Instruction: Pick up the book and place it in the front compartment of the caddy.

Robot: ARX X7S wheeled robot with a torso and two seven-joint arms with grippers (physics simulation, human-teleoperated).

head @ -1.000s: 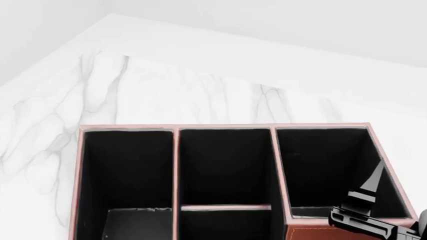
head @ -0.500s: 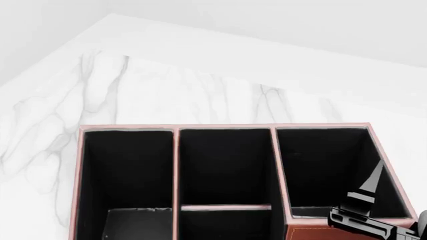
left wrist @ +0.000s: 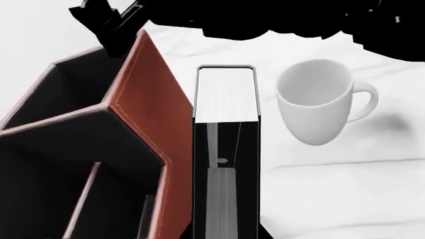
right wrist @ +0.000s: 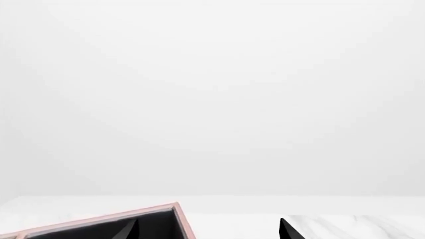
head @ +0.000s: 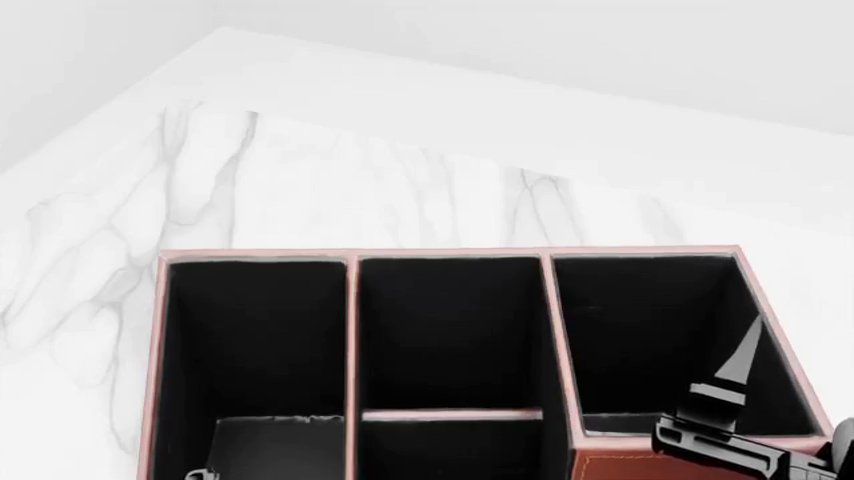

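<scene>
In the left wrist view the black book with white page edges sits between my left gripper's fingers, which press on both its covers. It is upright, close beside the caddy's reddish-brown outer wall. In the head view the caddy fills the lower half, and the front compartment is the lower black cell of the middle column. The book is out of that view. My right gripper is open and empty, and its fingers hang over the caddy's right cell.
A white mug stands on the white marble table on the book's other side from the caddy. The caddy's pink rim shows at the edge of the right wrist view. A taller brown corner section is near my right gripper.
My right gripper has drifted slightly left and up. A small grey part has come into the head view's bottom left edge. The caddy has not moved.
</scene>
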